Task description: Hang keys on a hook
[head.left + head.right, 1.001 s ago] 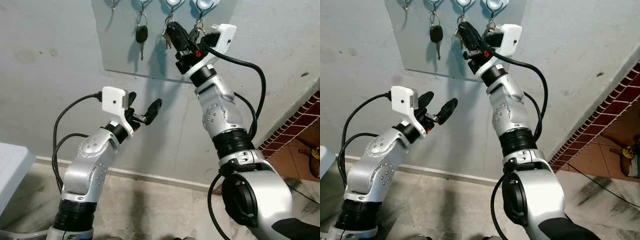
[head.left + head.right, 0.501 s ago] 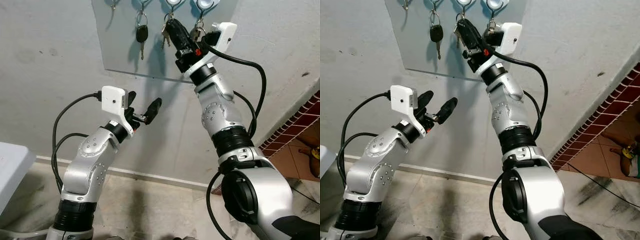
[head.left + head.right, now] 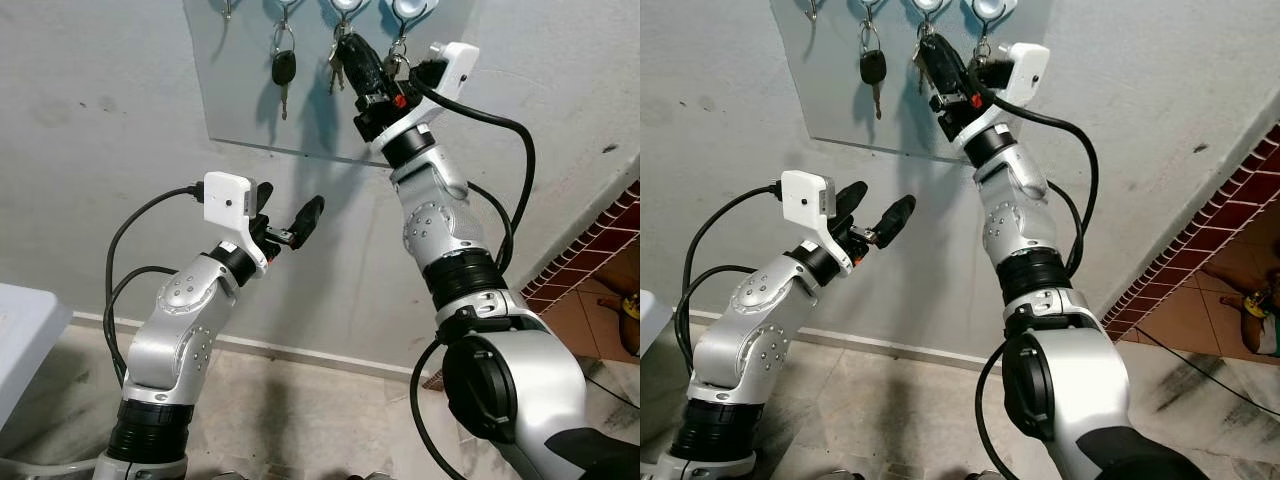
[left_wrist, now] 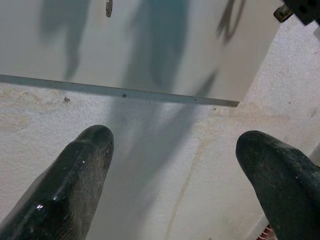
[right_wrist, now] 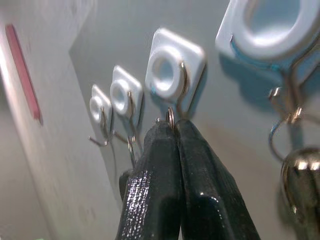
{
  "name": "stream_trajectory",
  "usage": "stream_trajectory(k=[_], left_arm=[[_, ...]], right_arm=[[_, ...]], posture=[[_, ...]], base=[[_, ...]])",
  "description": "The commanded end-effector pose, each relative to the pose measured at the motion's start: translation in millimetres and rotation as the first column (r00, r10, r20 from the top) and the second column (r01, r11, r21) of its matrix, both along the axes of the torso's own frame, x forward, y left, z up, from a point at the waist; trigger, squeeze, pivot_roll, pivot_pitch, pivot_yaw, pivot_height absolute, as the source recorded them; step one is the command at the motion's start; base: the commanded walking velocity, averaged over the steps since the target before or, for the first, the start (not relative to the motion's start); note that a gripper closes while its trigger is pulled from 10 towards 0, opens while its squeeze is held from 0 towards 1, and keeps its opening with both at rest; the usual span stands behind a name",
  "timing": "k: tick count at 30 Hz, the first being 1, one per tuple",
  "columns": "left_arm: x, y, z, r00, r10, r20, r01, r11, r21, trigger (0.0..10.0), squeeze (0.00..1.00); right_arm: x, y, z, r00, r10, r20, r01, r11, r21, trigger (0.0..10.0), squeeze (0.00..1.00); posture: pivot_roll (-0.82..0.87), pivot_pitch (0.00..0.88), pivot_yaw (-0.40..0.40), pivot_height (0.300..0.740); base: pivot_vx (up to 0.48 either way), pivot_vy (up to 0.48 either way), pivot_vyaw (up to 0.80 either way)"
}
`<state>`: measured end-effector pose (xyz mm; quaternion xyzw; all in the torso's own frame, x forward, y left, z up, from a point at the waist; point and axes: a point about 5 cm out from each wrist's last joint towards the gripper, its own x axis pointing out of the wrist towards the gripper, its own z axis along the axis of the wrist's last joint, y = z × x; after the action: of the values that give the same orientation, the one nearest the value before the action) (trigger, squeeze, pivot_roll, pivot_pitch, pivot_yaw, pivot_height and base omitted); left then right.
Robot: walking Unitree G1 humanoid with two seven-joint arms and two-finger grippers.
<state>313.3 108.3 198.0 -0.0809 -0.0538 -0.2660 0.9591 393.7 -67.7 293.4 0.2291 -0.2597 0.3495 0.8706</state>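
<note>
While pinched by right end effector (image 5: 172, 131), key ring (image 5: 170, 118) mostly hidden, hook (image 5: 182, 82) above.

This looks like a home, an entry or passage by an outer wall. Around the raised right gripper (image 3: 352, 50) a grey board (image 3: 240, 100) on the rough plastered wall (image 3: 100, 150) carries a row of white stick-on hooks (image 5: 170, 75), with a car key (image 3: 283, 68) hanging from one (more keys (image 3: 398, 62) beside the gripper). Well below the left gripper (image 3: 290, 222) lie a skirting (image 3: 300, 352) and worn stone floor (image 3: 300, 410); far off to the right gripper's side stands red brickwork (image 3: 610, 235).
</note>
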Motion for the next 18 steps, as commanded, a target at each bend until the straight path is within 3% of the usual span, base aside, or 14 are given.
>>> stream_trajectory(k=[1, 5, 18], left_arm=[[-0.6, -0.7, 3, 1.000, 0.003, 0.010, -0.003, 1.000, 0.002, 10.0, 0.00], [-1.1, 0.6, 3, 1.000, 0.008, 0.009, -0.008, 1.000, 0.002, 10.0, 0.00], [-0.8, 3.9, 4, 1.000, 0.025, 0.005, -0.025, 1.000, -0.002, 10.0, 0.00]], right_arm=[[0.5, 2.3, 9, 0.999, 0.035, 0.003, -0.035, 0.999, 0.029, 10.0, 0.00], [1.9, 2.6, 5, 0.995, 0.085, -0.044, -0.081, 0.993, 0.081, 10.0, 0.00], [1.8, 6.5, -6, 0.984, 0.151, -0.099, -0.139, 0.983, 0.124, 10.0, 0.00]], posture=[[0.07, 0.138, -0.056, 0.732], [0.07, 0.141, -0.056, 0.732], [0.08, 0.152, -0.055, 0.732]], base=[[0.000, 0.000, 0.00], [0.000, 0.000, 0.00], [0.000, 0.000, 0.00]])
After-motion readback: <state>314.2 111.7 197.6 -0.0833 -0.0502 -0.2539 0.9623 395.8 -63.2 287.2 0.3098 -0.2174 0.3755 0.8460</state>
